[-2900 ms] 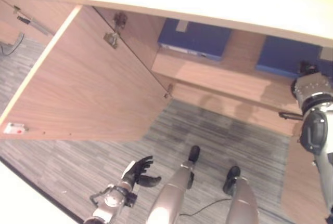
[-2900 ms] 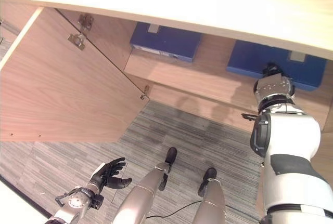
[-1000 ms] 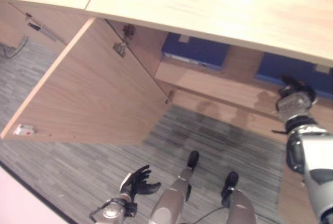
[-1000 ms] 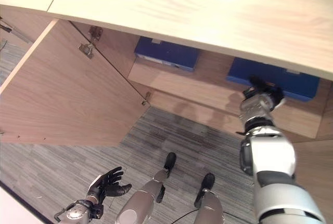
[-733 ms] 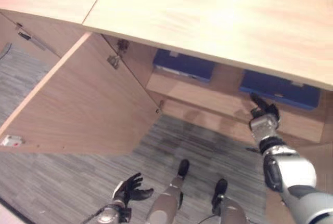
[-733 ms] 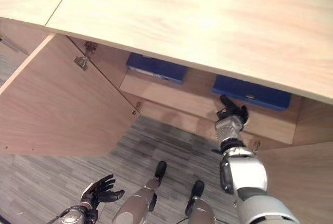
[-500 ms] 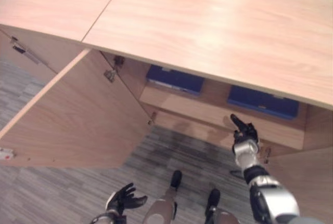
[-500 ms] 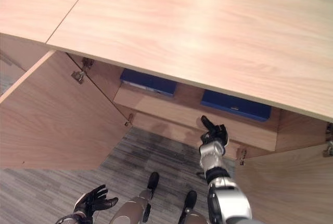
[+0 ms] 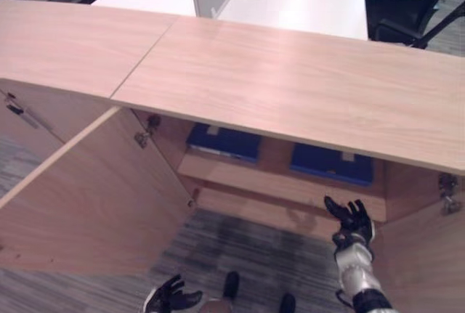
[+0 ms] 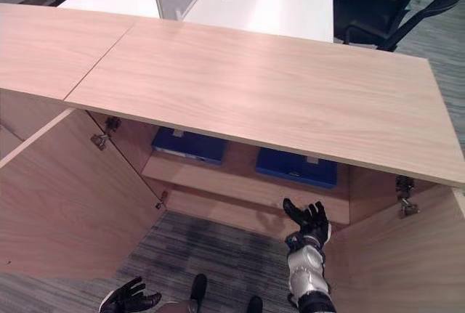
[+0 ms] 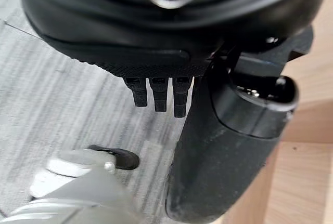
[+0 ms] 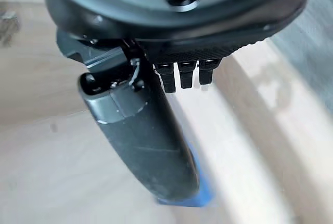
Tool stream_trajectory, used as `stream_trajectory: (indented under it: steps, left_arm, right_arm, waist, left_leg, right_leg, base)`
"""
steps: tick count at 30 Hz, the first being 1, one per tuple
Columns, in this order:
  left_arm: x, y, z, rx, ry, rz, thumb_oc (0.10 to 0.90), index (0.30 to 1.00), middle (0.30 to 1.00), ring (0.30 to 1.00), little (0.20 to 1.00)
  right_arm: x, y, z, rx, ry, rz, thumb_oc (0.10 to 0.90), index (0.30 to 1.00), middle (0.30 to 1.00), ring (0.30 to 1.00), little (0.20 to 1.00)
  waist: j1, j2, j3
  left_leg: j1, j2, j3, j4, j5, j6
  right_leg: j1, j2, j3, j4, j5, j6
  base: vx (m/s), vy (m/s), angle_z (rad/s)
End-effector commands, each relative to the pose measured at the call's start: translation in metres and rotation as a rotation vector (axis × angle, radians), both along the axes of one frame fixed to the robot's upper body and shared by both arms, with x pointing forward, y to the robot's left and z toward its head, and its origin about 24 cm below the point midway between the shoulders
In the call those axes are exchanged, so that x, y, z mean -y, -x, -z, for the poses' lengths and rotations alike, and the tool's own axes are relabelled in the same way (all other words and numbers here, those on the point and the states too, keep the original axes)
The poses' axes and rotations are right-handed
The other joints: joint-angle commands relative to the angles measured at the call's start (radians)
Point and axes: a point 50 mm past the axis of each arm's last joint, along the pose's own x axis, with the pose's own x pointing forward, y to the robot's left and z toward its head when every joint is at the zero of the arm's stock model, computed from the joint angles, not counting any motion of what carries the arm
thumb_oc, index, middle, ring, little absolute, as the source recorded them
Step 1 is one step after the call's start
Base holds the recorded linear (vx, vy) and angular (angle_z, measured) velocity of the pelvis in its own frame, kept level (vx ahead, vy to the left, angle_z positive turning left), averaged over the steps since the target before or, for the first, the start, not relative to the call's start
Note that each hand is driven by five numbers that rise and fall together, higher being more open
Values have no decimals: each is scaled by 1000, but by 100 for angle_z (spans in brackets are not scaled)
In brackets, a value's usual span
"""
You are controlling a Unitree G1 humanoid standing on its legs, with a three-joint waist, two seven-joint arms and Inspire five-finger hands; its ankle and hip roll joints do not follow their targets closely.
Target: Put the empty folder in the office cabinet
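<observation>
Down at the near left, the left hand [image 10: 131,299] hangs low over the grey striped carpet [image 10: 218,255], its fingers spread and loosely bent, holding nothing. Beside it on the left, the cabinet's left door [image 10: 65,197] stands swung wide open, with metal hinges [image 10: 98,139] at its far edge. Above, the long pale wooden top [image 10: 247,88] of the office cabinet runs across the scene, and beyond it stand a white desk [image 10: 276,1] and a black office chair [image 10: 392,8] at the far right. Inside the open cabinet, on the wooden shelf [image 10: 218,182], lie two blue folders flat: one folder on the left [image 10: 187,144] and a second folder to the right [image 10: 296,167], set apart by bare shelf. Just near of the right-hand folder, in front of the shelf edge, the right hand [image 10: 309,220] is raised with its fingers straight and fanned apart, empty and clear of the folder. Further right, the right door [image 10: 399,255] stands open, a hinge [image 10: 404,198] showing at its upper far corner.
</observation>
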Motion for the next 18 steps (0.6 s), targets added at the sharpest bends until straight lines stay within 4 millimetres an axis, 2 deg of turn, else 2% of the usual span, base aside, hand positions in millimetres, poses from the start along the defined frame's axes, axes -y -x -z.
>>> stream_trajectory:
  steps: [1, 7, 11, 12, 13, 14, 16, 17, 18]
  left_arm:
    - [-11, -17, -11, 100, -50, 59, 800, 900, 900, 900, 900]
    - [-7, -26, -14, 129, -45, 116, 800, 900, 900, 900, 900]
    - [-2, -30, -14, 154, -22, 109, 800, 900, 900, 900, 900]
    - [0, -33, -14, 167, -9, 84, 800, 900, 900, 900, 900]
    - [0, -31, -13, 163, -4, 69, 800, 900, 900, 900, 900]
    - [2, -31, -12, 165, 0, 51, 800, 900, 900, 900, 900]
    - [5, -35, -13, 181, 23, 21, 800, 900, 900, 900, 900]
    - [5, -35, -13, 181, 23, 21, 800, 900, 900, 900, 900]
    - [5, -36, -13, 194, 37, 13, 800, 900, 900, 900, 900]
  right_arm:
    - [2, -19, -48, 146, 456, -490, 800, 900, 900, 900, 900]
    - [-8, -13, -38, 70, 546, -680, 800, 900, 900, 900, 900]
    - [-7, -15, -36, 70, 497, -645, 800, 900, 900, 900, 900]
    - [-6, -21, -38, 77, 489, -630, 800, 900, 900, 900, 900]
    - [-6, -23, -39, 80, 488, -629, 800, 900, 900, 900, 900]
    - [-4, -26, -41, 81, 499, -622, 800, 900, 900, 900, 900]
    - [-3, -32, -45, 89, 512, -626, 800, 900, 900, 900, 900]
    - [-3, -32, -45, 89, 512, -626, 800, 900, 900, 900, 900]
    - [-3, -34, -46, 88, 520, -630, 800, 900, 900, 900, 900]
  waist:
    - [17, 6, -29]
    - [33, 10, -18]
    - [43, 23, -10]
    - [62, 40, 7]
    - [68, 46, 4]
    - [73, 49, 12]
    - [61, 45, 28]
    - [61, 45, 27]
    - [49, 40, 29]
  left_leg:
    - [86, 50, -16, -2, -143, -56]
    - [78, 61, -57, 11, -122, -74]
    - [35, 58, -85, 19, -85, -97]
    - [-13, 58, -101, 17, -34, -128]
    - [-32, 53, -106, 13, -26, -133]
    - [-51, 51, -95, 17, -20, -137]
    - [-65, 76, 14, 41, -23, -122]
    - [-67, 76, 14, 42, -23, -122]
    - [-54, 106, 94, 65, -43, -113]
  right_leg:
    - [12, -46, -1, 89, -108, 74]
    - [16, -36, -38, 139, -146, 56]
    - [27, -32, -66, 102, -144, 48]
    - [32, -33, -90, 65, -139, 48]
    - [32, -36, -103, 40, -128, 50]
    - [32, -42, -112, 29, -121, 53]
    - [18, -68, -126, 28, -100, 60]
    - [16, -68, -126, 28, -100, 60]
    - [6, -85, -139, 33, -90, 61]
  base:
    - [-31, -42, 3]
    - [-67, -74, 14]
    - [-121, -48, 35]
    - [-194, 7, 54]
    - [-251, 25, 66]
    - [-185, 46, 64]
    - [-186, 73, 40]
    - [-151, 73, 51]
    - [-122, 75, 65]
